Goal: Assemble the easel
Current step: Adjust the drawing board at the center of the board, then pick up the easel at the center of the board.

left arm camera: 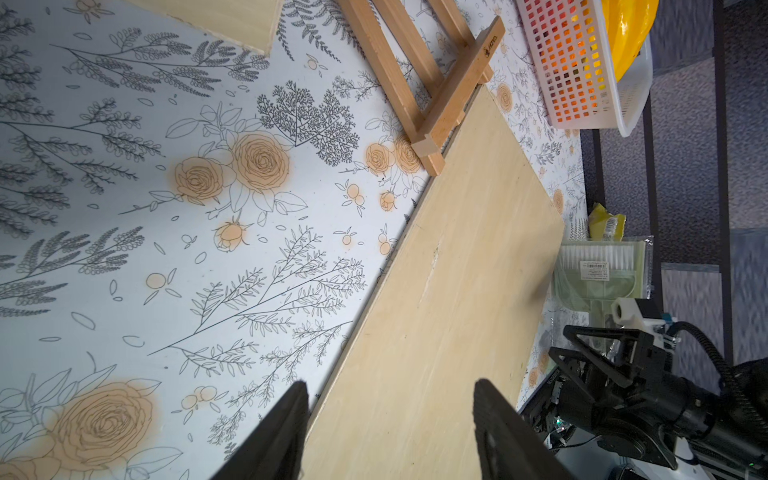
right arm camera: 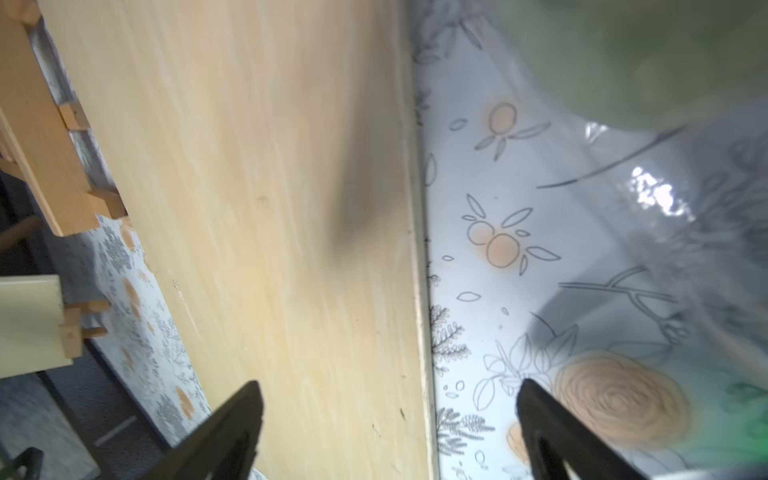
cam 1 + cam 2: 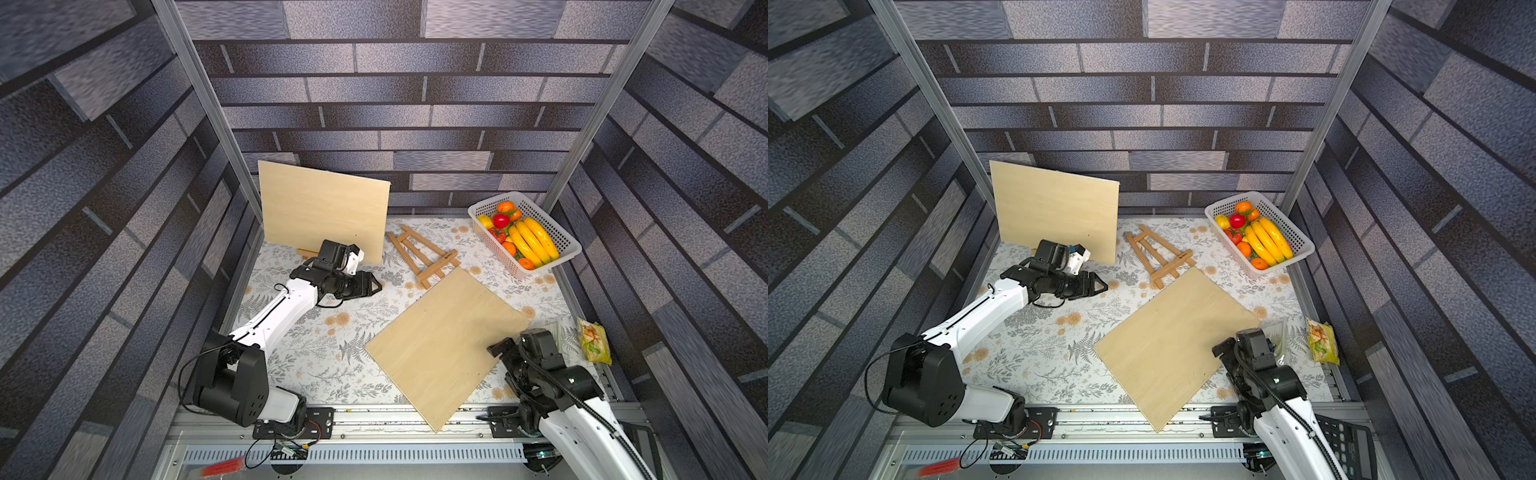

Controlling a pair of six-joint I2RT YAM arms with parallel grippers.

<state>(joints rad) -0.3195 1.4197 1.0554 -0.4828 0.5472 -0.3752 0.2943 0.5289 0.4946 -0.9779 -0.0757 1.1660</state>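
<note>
A small wooden easel point(image 3: 424, 255) point(image 3: 1160, 255) lies flat at the back middle of the floral table. A flat plywood board point(image 3: 446, 345) point(image 1: 436, 311) lies in front of it, one corner touching the easel's foot point(image 1: 428, 153). A second board point(image 3: 324, 208) stands upright at the back left on another small stand point(image 3: 307, 252). My left gripper point(image 3: 376, 286) point(image 1: 390, 399) hovers open and empty, left of the lying easel. At the flat board's right edge point(image 2: 415, 249), my right gripper point(image 3: 498, 349) point(image 2: 390, 399) is open, holding nothing.
A white basket point(image 3: 557, 259) of plastic fruit sits at the back right. A yellow snack packet point(image 3: 594, 340) and a clear packet with a green item point(image 1: 598, 274) lie by the right arm. A calculator point(image 3: 1350, 444) rests at the front right.
</note>
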